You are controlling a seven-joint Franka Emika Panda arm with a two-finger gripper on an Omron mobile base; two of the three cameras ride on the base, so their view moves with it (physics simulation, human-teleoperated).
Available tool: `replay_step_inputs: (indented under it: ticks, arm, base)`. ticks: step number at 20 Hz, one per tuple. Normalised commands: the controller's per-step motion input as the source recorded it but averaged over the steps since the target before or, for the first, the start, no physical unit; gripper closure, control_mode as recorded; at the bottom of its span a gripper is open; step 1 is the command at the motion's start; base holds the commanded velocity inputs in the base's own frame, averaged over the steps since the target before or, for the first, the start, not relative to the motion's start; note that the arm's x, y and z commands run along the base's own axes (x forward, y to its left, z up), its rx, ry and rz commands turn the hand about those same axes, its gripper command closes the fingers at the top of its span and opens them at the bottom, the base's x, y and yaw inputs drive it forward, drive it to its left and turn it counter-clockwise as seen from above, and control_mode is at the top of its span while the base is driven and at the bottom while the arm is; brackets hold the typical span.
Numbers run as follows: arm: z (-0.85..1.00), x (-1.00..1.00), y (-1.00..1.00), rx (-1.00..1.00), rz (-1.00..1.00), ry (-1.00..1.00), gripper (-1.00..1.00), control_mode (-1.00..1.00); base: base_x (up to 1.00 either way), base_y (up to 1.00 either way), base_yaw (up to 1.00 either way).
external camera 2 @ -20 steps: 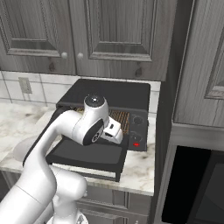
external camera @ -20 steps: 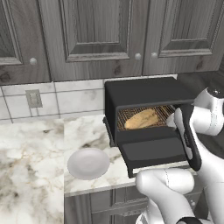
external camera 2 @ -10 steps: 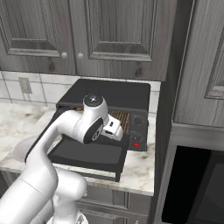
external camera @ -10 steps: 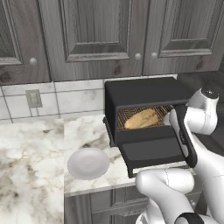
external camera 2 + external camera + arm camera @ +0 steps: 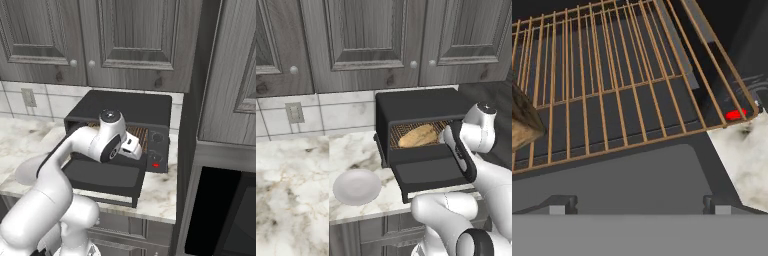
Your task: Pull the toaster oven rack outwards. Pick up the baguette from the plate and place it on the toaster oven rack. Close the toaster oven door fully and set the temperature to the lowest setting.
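While claw (image 5: 637, 210) hung wide open over dropped toaster oven door (image 5: 431, 172), I saw baguette (image 5: 417, 135) on toaster oven rack (image 5: 612, 95); plate (image 5: 356, 186) bare on desk (image 5: 291, 200).

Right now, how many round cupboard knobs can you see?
3 small round silver knobs on the dark wooden cupboard doors: one far left, and two close together above the matte black toaster oven. More may be out of frame.
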Motion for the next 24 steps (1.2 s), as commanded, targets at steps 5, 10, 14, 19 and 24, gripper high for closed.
replay_step_inputs:
  ticks: [5, 10, 14, 19, 24]
  arm:
    - [-0.35, 0.03, 0.0, 0.0, 0.0, 0.0, -1.0, -1.0]
    - [-0.03, 0.25, 0.0, -0.01, 0.0, 0.0, -1.0, -1.0]
    - [0.0, 0.41, 0.0, -0.02, 0.0, 0.0, -1.0, -1.0]
    - [0.0, 0.4, 0.0, -0.01, 0.0, 0.0, -1.0, -1.0]
    - [0.0, 0.34, 0.0, 0.0, 0.0, 0.0, -1.0, -1.0]
  base:
    - [0.0, 0.0, 0.0]
    - [0.0, 0.0, 0.0]
    - [0.0, 0.0, 0.0]
    - [0.0, 0.0, 0.0]
    - [0.0, 0.0, 0.0]
